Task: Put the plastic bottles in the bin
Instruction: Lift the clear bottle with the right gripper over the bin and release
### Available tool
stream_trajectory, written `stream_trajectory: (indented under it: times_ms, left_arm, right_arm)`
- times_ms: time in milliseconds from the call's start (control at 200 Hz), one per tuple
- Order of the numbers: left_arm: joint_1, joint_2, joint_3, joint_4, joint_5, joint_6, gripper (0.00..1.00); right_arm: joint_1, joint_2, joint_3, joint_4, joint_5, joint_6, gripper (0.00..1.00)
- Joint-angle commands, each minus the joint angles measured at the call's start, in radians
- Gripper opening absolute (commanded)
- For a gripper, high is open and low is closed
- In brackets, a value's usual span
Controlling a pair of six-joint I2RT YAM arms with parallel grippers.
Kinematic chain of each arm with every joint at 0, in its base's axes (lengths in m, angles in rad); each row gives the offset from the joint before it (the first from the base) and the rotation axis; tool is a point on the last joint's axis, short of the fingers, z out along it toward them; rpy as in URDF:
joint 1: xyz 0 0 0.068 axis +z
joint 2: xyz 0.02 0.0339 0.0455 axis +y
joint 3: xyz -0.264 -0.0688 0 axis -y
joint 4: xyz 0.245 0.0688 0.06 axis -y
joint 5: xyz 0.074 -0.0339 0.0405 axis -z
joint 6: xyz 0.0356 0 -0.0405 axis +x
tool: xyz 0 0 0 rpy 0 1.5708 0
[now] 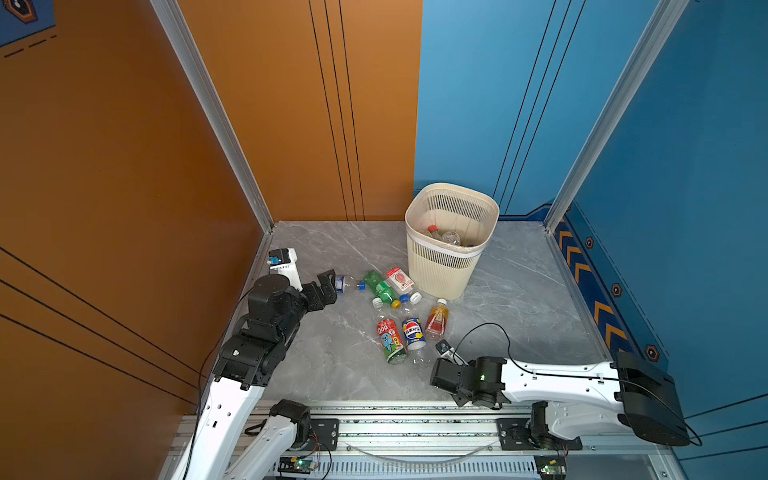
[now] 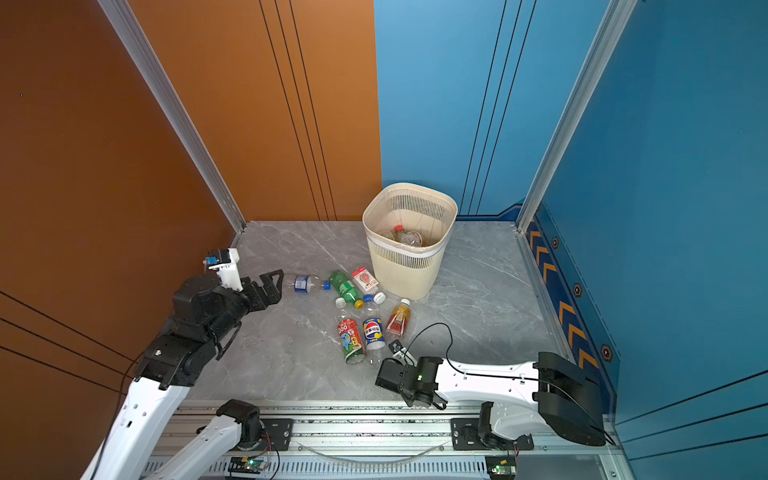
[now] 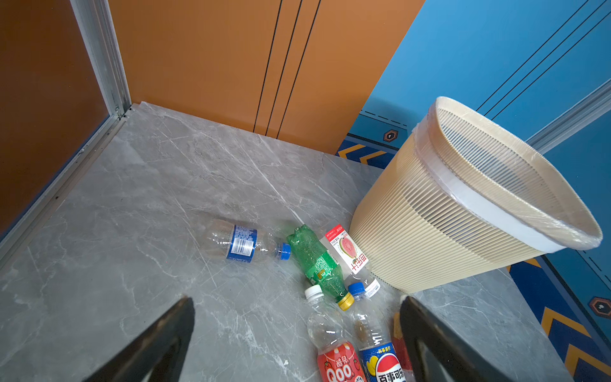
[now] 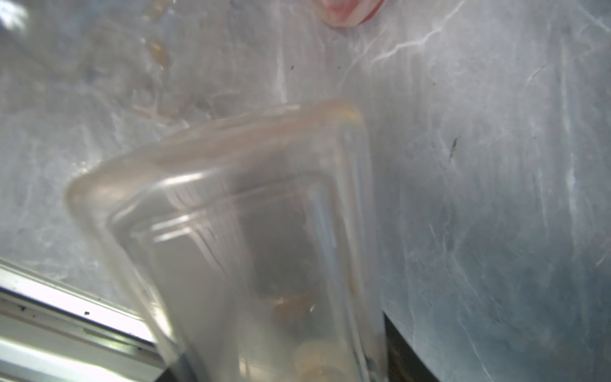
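Several plastic bottles lie on the grey marble floor in front of the cream slatted bin point(image 1: 440, 270): a clear one with a blue label point(image 1: 347, 285), a green one point(image 1: 381, 289), a red-labelled one point(image 1: 390, 334), a blue Pepsi one point(image 1: 413, 332) and an orange one point(image 1: 437, 320). More bottles point(image 1: 442, 235) rest inside the bin. My left gripper point(image 1: 328, 286) hangs open just left of the blue-labelled bottle point(image 3: 241, 243), with nothing between its fingers. My right gripper point(image 1: 440, 376) is low near the front edge. In the right wrist view a clear bottle point(image 4: 231, 231) fills its jaws.
Orange walls close the left and back, blue walls the back right and right. An aluminium rail point(image 1: 374, 419) runs along the front edge. A black cable point(image 1: 490, 328) loops above the right arm. Bare floor point(image 1: 532, 299) lies right of the bin.
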Motion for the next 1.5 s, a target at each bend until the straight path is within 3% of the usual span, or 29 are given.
stream_trajectory:
  times_ms: [0, 220, 385, 671, 836, 1131, 1492]
  left_arm:
    - [0.012, -0.009, -0.031, -0.027, 0.012, -0.028, 0.98]
    - [0.026, -0.024, -0.114, -0.043, 0.019, -0.096, 0.97]
    - [0.037, -0.06, -0.187, -0.048, 0.038, -0.148, 0.98]
    - [0.065, -0.096, -0.253, -0.094, 0.033, -0.157, 0.98]
    - [0.079, -0.12, -0.261, -0.113, 0.037, -0.161, 0.98]
    - [0.09, -0.131, -0.279, -0.121, 0.063, -0.189, 0.98]
    - [0.098, -0.13, -0.284, -0.121, 0.078, -0.208, 0.98]
  right_arm:
    - [-0.035, -0.066, 0.055, -0.064, 0.067, -0.015, 0.51]
    - [-0.127, -0.225, 0.22, -0.172, 0.1, -0.094, 0.5]
    - [-0.239, -0.252, 0.46, -0.231, 0.086, -0.209, 0.5]
    - [-0.504, -0.008, 0.995, -0.203, -0.055, -0.44, 0.51]
    - [-0.623, 0.155, 1.213, -0.157, -0.127, -0.479, 0.51]
    - [-0.716, 0.371, 1.443, -0.093, -0.154, -0.554, 0.51]
    - [-0.79, 0.462, 1.455, -0.06, -0.194, -0.563, 0.51]
